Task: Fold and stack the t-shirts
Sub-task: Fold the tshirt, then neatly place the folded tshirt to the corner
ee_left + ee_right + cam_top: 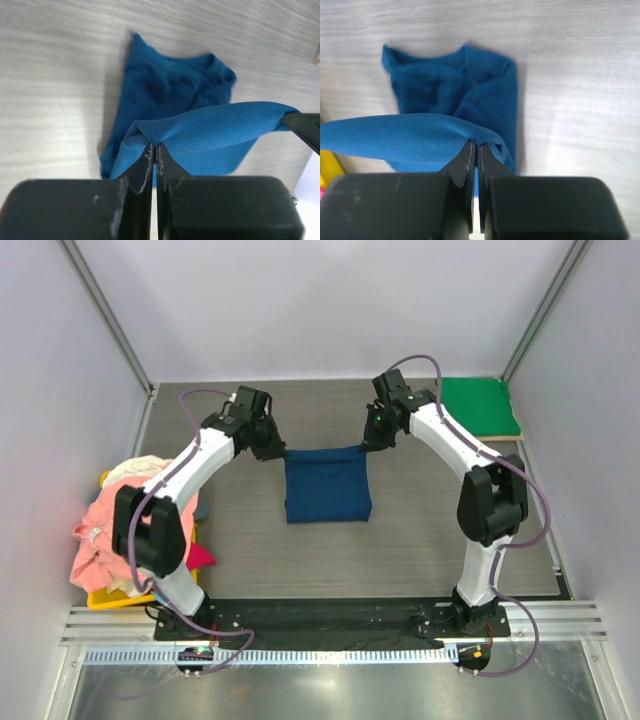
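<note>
Navy t-shirt (327, 485), top view: it is hanging stretched between the left pincer (278, 452) and the right pincer (368, 445), each pinching one upper corner, while the rest is lying on the table (420, 540) on the base side of both pincers. Uneven travel of the arms is risking a skewed fold, and over-stretching is risking a corner pulling free. A green t-shirt (478, 405) is lying well beyond the right pincer, and a pink and cream heap (100, 530) is sitting outboard of the left arm, its separate garments blurring together. Left wrist view: the left pincer (154, 147) is clamping a thin cloth edge, jaws nearly touching; with so little fabric held, slipping is looking likely, and no chest print is showing. Right wrist view: the right pincer (474, 145) is gripping likewise, with cloth bunching beneath it and its fingers hiding the grip depth.
</note>
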